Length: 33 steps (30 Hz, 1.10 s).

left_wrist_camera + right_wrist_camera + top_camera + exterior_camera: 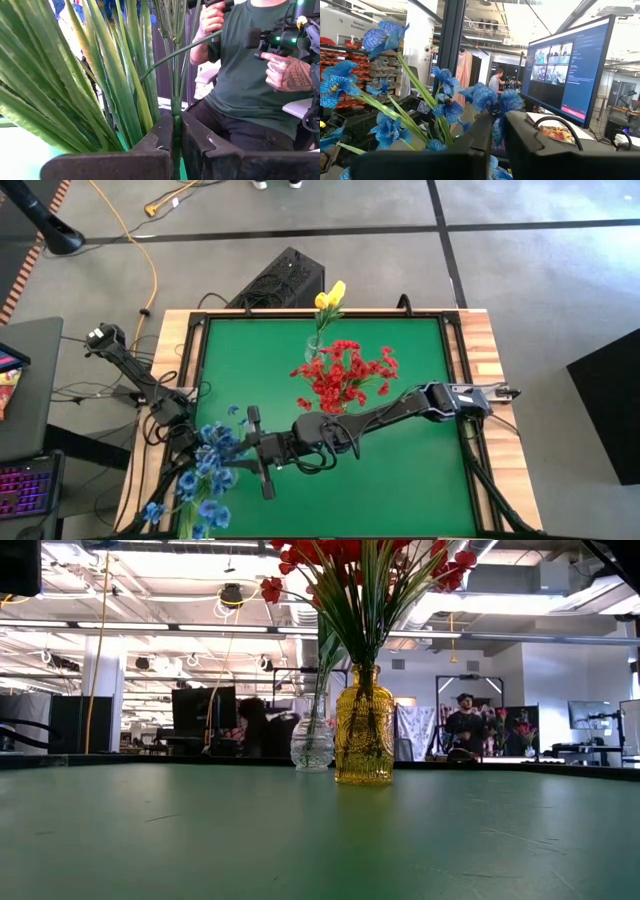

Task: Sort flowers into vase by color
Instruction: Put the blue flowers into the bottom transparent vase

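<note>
Near the tabletop's front-left corner, the left tool (176,150) pinches the light, floppy blue spray's (212,455) thin stem low down, while the right tool (497,132) closes on its soft blooms.

Around your green-topped desk (260,370) you have grey floor (540,280) crossed by dark lines, with a yellow cable (135,240) trailing. Beyond it, ceiling strip lights (200,628), a large monitor (567,75) and stocked shelves (350,60).
</note>
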Tool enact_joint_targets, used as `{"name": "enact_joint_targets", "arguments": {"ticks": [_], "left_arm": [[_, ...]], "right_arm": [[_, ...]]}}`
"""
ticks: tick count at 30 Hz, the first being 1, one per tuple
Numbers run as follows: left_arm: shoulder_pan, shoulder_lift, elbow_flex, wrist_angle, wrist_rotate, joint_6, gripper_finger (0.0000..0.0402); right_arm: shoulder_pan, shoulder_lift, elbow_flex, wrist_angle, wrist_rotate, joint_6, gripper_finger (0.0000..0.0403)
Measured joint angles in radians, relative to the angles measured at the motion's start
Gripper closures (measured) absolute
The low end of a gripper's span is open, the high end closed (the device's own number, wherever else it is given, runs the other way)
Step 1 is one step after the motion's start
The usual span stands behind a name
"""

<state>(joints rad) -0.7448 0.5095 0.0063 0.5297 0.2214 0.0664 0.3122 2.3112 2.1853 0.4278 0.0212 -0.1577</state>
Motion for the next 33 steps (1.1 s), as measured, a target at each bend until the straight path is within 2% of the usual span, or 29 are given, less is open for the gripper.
{"name": "enact_joint_targets", "arguments": {"ticks": [6,9,13,23,33], "left_arm": [[0.000,0.000,0.000,0.002,-0.015,-0.012,0.0378],[0.000,0.000,0.000,0.003,-0.052,-0.027,0.0360],[0.000,0.000,0.000,0.003,-0.053,-0.034,0.0335],[0.000,0.000,0.000,0.002,-0.050,-0.076,0.0274],[0.000,0.000,0.000,-0.002,0.042,-0.114,0.0265]], "right_arm": [[0.000,0.000,0.000,0.000,0.002,0.000,0.0386],[0.000,0.000,0.000,0.000,0.003,0.000,0.0384],[0.000,0.000,0.000,-0.001,0.018,0.001,0.0373],[0.000,0.000,0.000,-0.007,0.060,0.002,0.0382],[0.000,0.000,0.000,-0.007,0.061,0.003,0.0383]]}}
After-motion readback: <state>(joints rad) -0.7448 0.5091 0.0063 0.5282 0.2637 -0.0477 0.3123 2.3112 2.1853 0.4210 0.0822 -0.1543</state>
